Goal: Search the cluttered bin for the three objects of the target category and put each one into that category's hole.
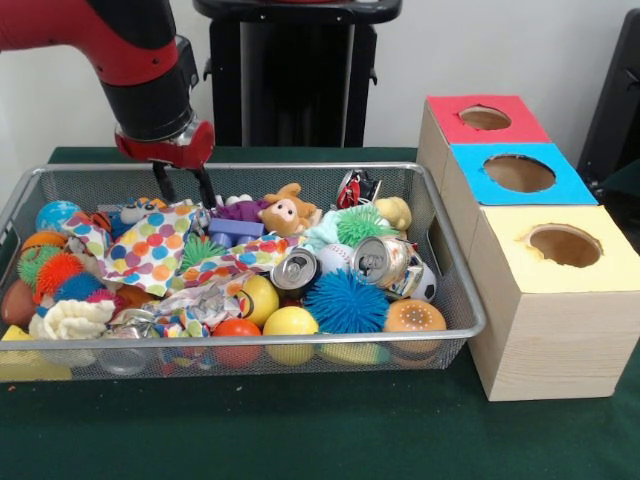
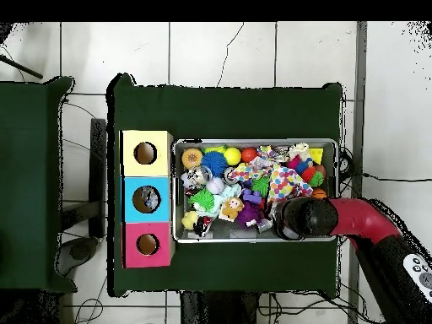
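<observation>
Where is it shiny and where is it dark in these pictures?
Front view: light glints off the silver can and the bin's metal rim; the yellow box's hole is shadowed inside. Overhead view: the red box's hole looks dark too.

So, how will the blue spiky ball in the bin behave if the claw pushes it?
The blue spiky ball looks soft, so its spikes would probably bend. Being round, it may roll a little, but the cans and yellow balls crowded around it in the bin should stop it.

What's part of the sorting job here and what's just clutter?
Job: wire basket of mixed toys; three boxes with holes, red, blue, yellow; pincer at the basket's far side.

Lying about: black stand behind the table; green tablecloth.
</observation>
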Robot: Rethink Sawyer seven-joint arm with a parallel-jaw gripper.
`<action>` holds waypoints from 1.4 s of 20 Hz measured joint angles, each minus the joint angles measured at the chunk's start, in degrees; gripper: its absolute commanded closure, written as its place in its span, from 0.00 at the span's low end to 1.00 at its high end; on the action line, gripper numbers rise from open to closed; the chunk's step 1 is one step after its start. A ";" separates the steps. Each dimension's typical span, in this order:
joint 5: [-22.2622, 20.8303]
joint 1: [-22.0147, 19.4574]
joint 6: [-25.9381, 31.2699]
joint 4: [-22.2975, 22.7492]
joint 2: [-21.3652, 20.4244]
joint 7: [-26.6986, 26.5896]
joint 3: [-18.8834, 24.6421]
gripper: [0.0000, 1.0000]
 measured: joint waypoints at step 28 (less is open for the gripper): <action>-7.14 1.01 -0.87 -4.13 5.49 -0.37 0.01 0.00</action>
